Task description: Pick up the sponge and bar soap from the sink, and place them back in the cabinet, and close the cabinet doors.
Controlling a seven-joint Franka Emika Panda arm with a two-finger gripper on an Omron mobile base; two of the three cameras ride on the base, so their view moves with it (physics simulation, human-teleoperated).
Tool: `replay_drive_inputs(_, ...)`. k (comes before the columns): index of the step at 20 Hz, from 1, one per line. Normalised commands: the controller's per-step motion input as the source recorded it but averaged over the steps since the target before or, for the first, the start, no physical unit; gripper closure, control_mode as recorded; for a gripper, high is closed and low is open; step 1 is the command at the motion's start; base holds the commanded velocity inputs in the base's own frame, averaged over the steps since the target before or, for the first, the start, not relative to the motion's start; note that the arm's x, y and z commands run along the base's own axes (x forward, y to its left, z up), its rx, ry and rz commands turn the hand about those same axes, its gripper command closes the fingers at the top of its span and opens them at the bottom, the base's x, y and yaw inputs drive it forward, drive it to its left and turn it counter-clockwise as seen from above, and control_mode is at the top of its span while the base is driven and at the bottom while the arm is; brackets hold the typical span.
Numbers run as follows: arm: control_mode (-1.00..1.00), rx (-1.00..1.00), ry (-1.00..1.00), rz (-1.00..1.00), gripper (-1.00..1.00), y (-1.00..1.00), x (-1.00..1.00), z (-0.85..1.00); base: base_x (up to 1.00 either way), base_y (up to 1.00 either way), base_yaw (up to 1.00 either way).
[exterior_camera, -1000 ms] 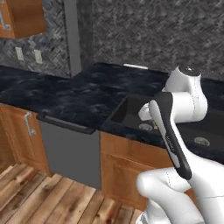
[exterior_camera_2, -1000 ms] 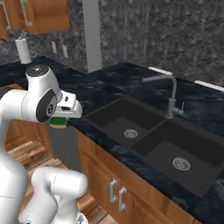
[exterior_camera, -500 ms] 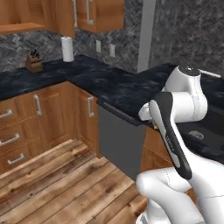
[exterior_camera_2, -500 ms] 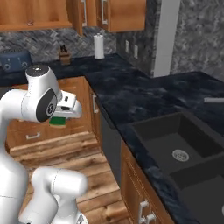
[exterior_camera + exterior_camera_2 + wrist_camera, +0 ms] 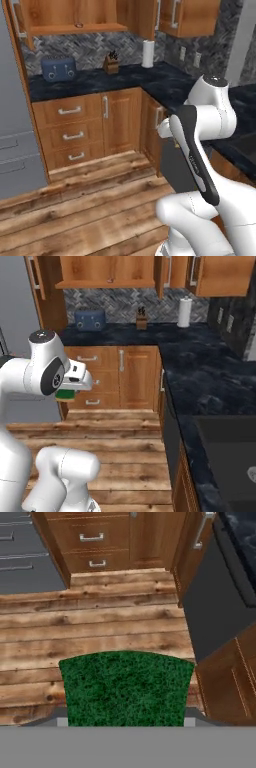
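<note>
My gripper [image 5: 68,392] is shut on the sponge [image 5: 64,394], a dark green pad with a yellow layer beneath, held in front of my arm at chest height. In the hand view the sponge [image 5: 127,687] is large and green above the wooden floor. The cabinet [image 5: 75,15] hangs open on the far wall, its plank shelf [image 5: 107,283] showing and its doors [image 5: 19,22] swung out. A small dim thing [image 5: 79,25] lies on that shelf, too small to tell whether it is the bar soap. One black basin of the sink [image 5: 225,451] is at the lower right.
A blue toaster [image 5: 56,68], a knife block [image 5: 111,62] and a paper towel roll [image 5: 147,53] stand on the dark counter under the cabinet. A grey fridge [image 5: 12,130] is on the left. Lower drawers [image 5: 70,127] and a grey dishwasher front [image 5: 215,602] border the wooden floor [image 5: 90,200].
The base has turned left, so the whole scene has swung: the sink slid off to the right and the open cabinet came into view. The sponge stays in the shut gripper.
</note>
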Motion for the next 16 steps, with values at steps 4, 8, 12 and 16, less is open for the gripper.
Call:
replay_drive_inputs(4, 1.0, 0.0, 0.0, 0.0, 1.0, 0.0, 0.0, 0.0, 0.0, 0.01, 0.5)
replay_drive_inputs(8, 1.0, 0.0, 0.0, 0.0, 1.0, 0.0, 0.0, 0.0, 0.08, 0.01, 0.27)
replay_drive_inputs(12, 1.0, 0.0, 0.0, 0.0, 1.0, 0.0, 0.0, 0.0, 0.22, 0.0, 0.0)
replay_drive_inputs(16, 1.0, 0.0, 0.0, 0.0, 1.0, 0.0, 0.0, 0.0, 0.4, 0.0, -0.01)
